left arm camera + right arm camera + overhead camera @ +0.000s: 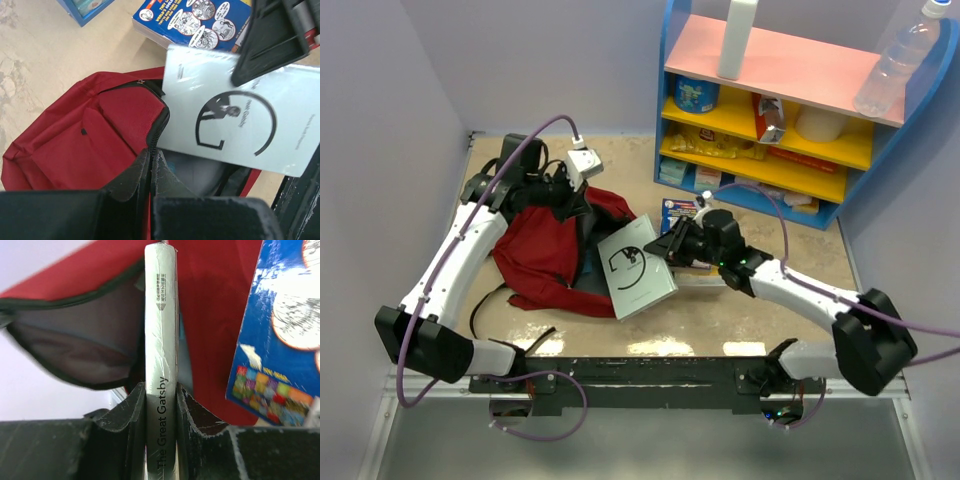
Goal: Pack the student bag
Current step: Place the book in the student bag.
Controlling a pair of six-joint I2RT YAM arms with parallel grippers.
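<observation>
Packing is at an early stage: the bag (545, 255) lies open near the table's (740, 310) left edge, and you see no book inside it. The grey book (635, 268) is only at the mouth. The blue book (678, 212) lies outside, toward the far edge. The left gripper (150, 160) is pressed shut on the bag's rim, and the right gripper (160, 400) pinches the grey book's spine.

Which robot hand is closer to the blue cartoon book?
Right. The right gripper, clamped on the pale grey paperback, is just beside the blue cartoon-covered book; the left gripper is farther off, pinching the rim of the dark red fabric backpack.
</observation>
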